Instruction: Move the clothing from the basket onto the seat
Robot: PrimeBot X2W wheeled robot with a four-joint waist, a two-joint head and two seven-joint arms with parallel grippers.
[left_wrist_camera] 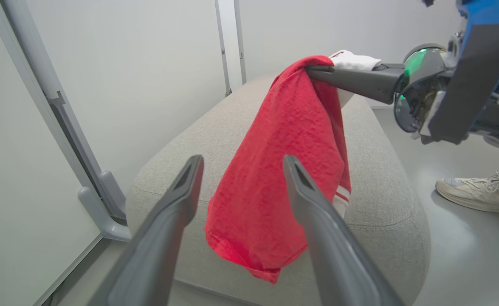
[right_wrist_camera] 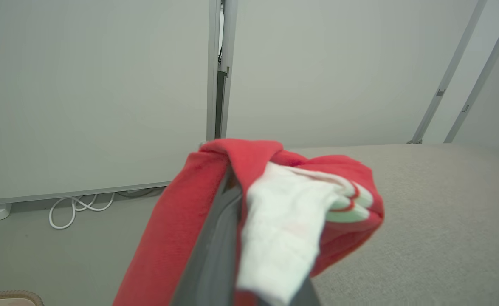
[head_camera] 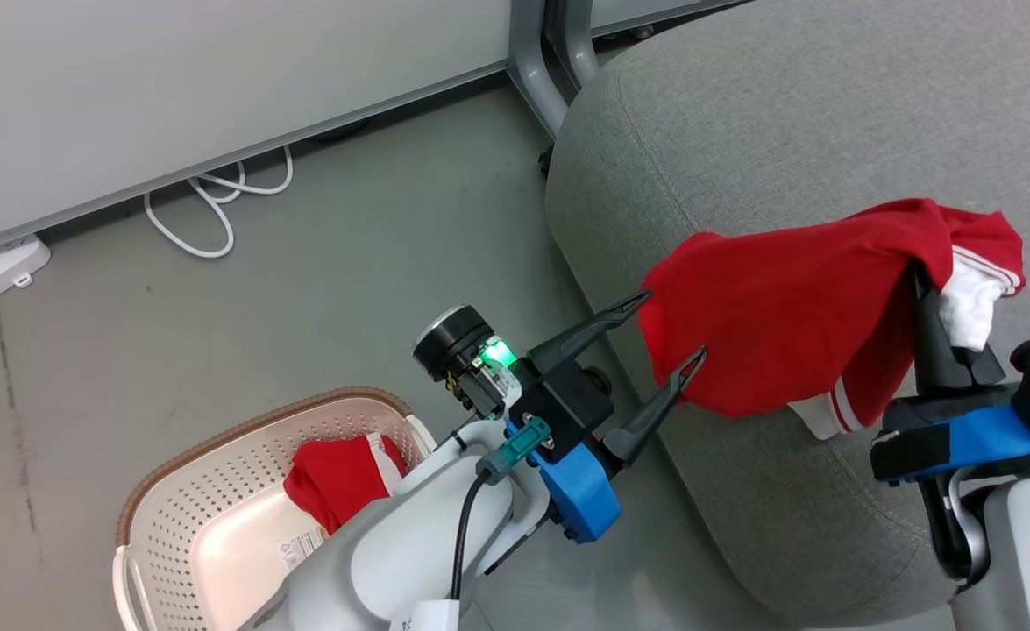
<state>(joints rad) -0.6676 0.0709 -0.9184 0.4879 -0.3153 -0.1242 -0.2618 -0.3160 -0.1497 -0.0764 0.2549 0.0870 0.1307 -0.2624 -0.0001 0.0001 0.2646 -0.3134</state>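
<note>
Held garment [head_camera: 777,307]: red with white bands, draped over the right fingers and hanging above the seat [head_camera: 786,114] near its left edge. Whether the hem touches the cushion I cannot tell.
Second garment [head_camera: 339,478]: bunched in the basket [head_camera: 216,438] on the floor, against its far wall, beside a barcode sticker [head_camera: 300,548].
Right fingers [head_camera: 934,337]: pressed together, pinching the held garment at a fold near its white band.
Left fingers [head_camera: 589,326]: spread wide and holding nothing, tips just beside the hanging cloth's lower edge.
Handling: judged light, limp and not slippery. It sags, swings and will not keep a shape; nothing about it is fragile.
Where to take hold: a bunched fold or the thicker banded hem should give the surest pinch; a single layer could slide out.
Head view gives: the basket, both garments and both arms together, plus a white cable [head_camera: 208,202] by the wall.
Left wrist view gives: the cloth's full drop between its own fingers, the seat's rounded end behind, and a person's shoe [left_wrist_camera: 478,191] on the floor.
Right wrist view gives: the grip up close, with white banding folded over the fingers.
</note>
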